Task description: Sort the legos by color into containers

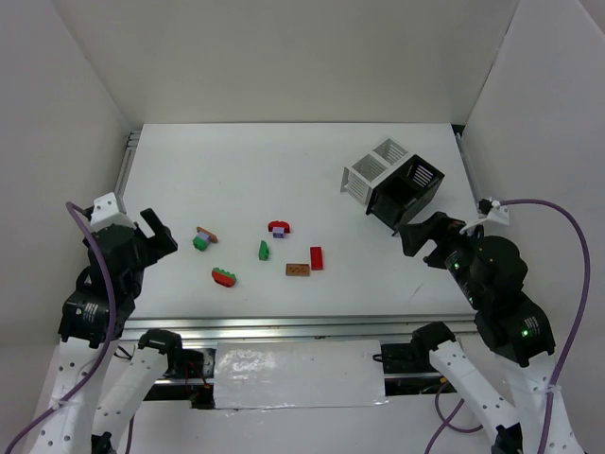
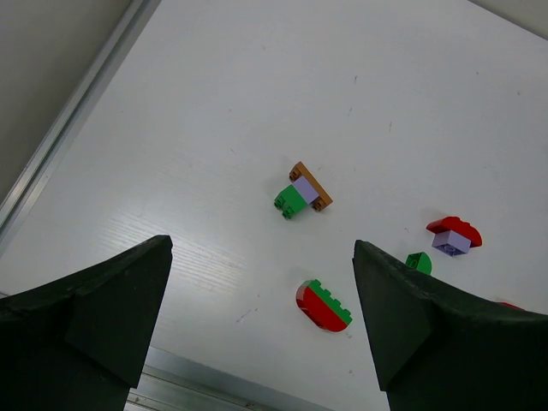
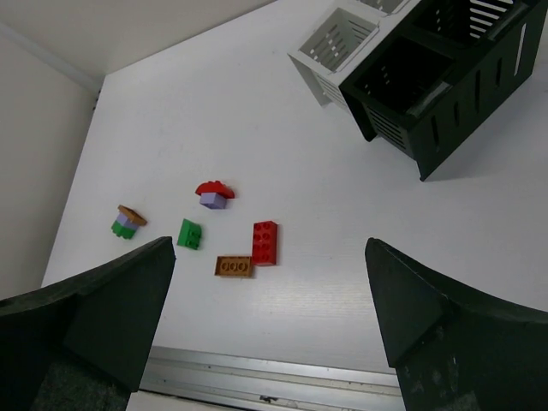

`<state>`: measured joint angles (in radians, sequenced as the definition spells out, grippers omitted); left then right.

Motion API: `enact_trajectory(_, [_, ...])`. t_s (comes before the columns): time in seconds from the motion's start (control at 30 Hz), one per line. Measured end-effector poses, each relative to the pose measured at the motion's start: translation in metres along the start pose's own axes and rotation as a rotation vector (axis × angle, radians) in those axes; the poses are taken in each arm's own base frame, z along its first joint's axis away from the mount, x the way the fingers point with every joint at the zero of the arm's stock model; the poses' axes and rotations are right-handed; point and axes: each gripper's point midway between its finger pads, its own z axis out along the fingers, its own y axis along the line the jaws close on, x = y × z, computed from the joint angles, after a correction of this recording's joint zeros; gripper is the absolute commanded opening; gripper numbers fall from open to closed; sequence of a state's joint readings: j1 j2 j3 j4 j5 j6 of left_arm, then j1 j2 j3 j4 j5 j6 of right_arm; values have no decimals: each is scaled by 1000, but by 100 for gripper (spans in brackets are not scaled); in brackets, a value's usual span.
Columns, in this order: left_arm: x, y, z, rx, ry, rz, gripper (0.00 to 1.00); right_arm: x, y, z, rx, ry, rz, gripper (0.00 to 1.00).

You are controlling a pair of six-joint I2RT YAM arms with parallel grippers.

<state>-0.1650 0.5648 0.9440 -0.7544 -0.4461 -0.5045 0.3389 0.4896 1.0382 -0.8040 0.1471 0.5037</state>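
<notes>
None of the legos (image 1: 298,270) has been sorted yet: all six pieces in view lie loose on the table (image 1: 236,161), so the whole job appears to be ahead. Seen from the left wrist, the green, brown and purple stack (image 2: 301,193) lies ahead of the gap between the left fingers, and the red and green stack (image 2: 324,306) lies nearer, toward the right-hand finger. Seen from the right wrist, the red brick (image 3: 265,242) and the brown plate (image 3: 234,266) touch each other just ahead of the gap between the right fingers. The green brick (image 3: 190,234) and the red and purple stack (image 3: 214,193) lie further out toward the left-hand finger. The two-coloured stacks will probably need pulling apart before they can go by colour. The white container (image 3: 338,43) and the black container (image 3: 445,111) stand together far ahead of the right fingers, well apart from every brick; no brick shows in the compartments that are visible. The left gripper (image 1: 159,233) and the right gripper (image 1: 423,244) both hang with fingers spread wide, holding nothing.
</notes>
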Motion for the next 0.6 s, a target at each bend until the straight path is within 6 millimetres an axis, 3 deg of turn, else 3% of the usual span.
enact_trajectory(0.27, [0, 0, 0, 1, -2, -1, 100, 3, 7, 0, -36, 20, -9, 100])
enact_trajectory(0.4, [0, 0, -1, 6, -5, -3, 99, 15, 16, 15, -61, 107, -14, 99])
enact_trajectory(0.5, [-1, -2, -1, 10, -7, -5, 100, 36, 33, 44, -86, 225, -18, 99])
enact_trajectory(0.6, [-1, -2, 1, 7, -2, -3, 100, 81, 58, 76, -84, 374, -77, 99])
